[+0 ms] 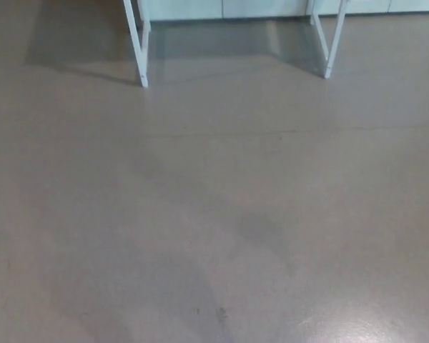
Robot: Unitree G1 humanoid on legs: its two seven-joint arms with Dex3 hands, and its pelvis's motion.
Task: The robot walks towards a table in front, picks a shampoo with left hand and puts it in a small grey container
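Only the floor and the lower part of a table show in the head view. Two white table legs stand at the top, the left leg [138,44] and the right leg [332,39]. The tabletop, the shampoo and the small grey container are out of the picture. Neither of my hands shows.
A grey-brown smooth floor [214,214] fills almost the whole view, with soft shadows and a bright glare at the bottom right. A pale wall base or cabinet front [229,8] runs behind the table legs at the top edge.
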